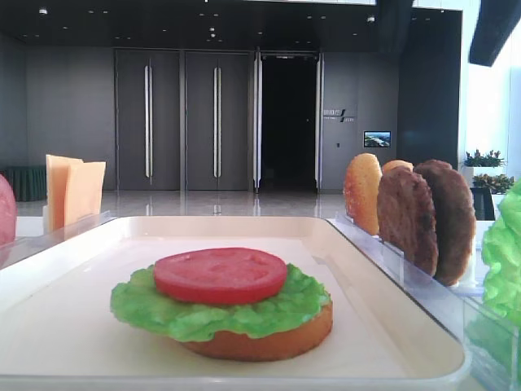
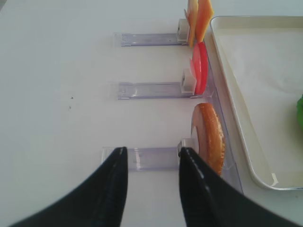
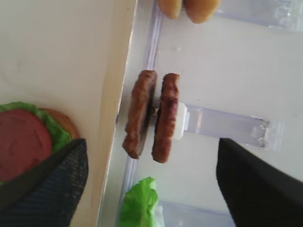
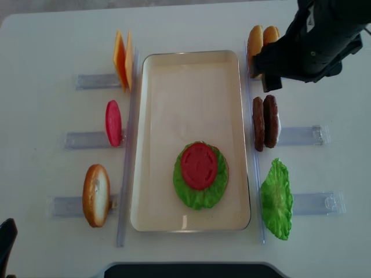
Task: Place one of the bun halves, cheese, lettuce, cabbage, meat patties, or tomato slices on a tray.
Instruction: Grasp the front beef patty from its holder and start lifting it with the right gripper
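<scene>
1. Front exterior view: the tray [image 1: 73, 269] fills the lower frame, its raised rim running along the left, right and bottom edges. At lower centre a bun half [image 1: 269, 338] carries lettuce [image 1: 163, 309] and a tomato slice [image 1: 220, 274]. The meat patties [image 1: 427, 216] stand on edge at right, just outside the rim, with upright buns [image 1: 362, 191] behind them. Cheese [image 1: 73, 189] stands at left.

2. Right wrist view: the right gripper [image 3: 151, 179] is spread wide, its dark fingers [image 3: 52, 184] at the lower corners, nothing between them. The two patties stand on edge at centre in a clear rack [image 3: 222, 124], just right of the tray edge.

3. Left wrist view: the left gripper [image 2: 152, 182] stands parted at bottom centre, holding nothing. A rack bun [image 2: 210, 137] stands just right of it, beside the tray's lower left rim.

4. Overhead view: the right arm [image 4: 313, 43] hangs at upper right, above the patties. The tray's upper half is bare. The left gripper shows only as a dark tip at the lower left corner.
</scene>
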You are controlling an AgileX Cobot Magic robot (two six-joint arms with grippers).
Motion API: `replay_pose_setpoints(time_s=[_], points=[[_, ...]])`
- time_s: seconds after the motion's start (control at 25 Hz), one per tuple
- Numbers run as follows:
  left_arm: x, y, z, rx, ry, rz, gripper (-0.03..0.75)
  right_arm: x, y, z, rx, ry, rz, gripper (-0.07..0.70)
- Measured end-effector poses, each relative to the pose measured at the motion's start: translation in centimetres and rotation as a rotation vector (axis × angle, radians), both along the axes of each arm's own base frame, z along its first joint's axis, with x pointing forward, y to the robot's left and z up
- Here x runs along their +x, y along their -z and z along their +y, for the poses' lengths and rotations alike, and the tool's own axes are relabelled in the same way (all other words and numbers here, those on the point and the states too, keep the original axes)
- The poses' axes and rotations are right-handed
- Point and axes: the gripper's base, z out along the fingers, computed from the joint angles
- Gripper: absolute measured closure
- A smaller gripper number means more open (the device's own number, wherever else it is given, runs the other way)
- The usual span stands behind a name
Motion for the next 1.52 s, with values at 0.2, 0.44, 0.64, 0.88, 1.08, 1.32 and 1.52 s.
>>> replay_pose_setpoints(time_s=[0.2,0.44,0.64,0.88,1.08,1.32,1.52], points=[[0.0,0.0,0.0,0.000,0.000,0.000,0.433,0.7,1.6,1.7,0.025,-0.001,0.036,0.100],[0.0,0.0,0.0,0.000,0.000,0.000,0.433,0.7,2.4,2.7,0.037,-0.013,0.060,0.100],[0.0,0.0,0.0,0.000,0.000,0.000,0.433,0.7,3.1,3.4,0.039,-0.022,0.081,0.100],[0.0,0.0,0.0,-0.001,0.000,0.000,0.433,1.2,3.8,3.8,0.046,-0.022,0.072,0.100],[0.0,0.0,0.0,-0.001,0.000,0.000,0.433,1.3,3.8,3.8,0.054,-0.023,0.061,0.100],[0.0,0.0,0.0,-0.001,0.000,0.000,0.433,1.0,3.9,3.7,0.032,-0.022,0.091,0.100],[0.0,0.0,0.0,-0.001,0.000,0.000,0.433,1.1,4.1,3.7,0.025,-0.022,0.101,0.100]])
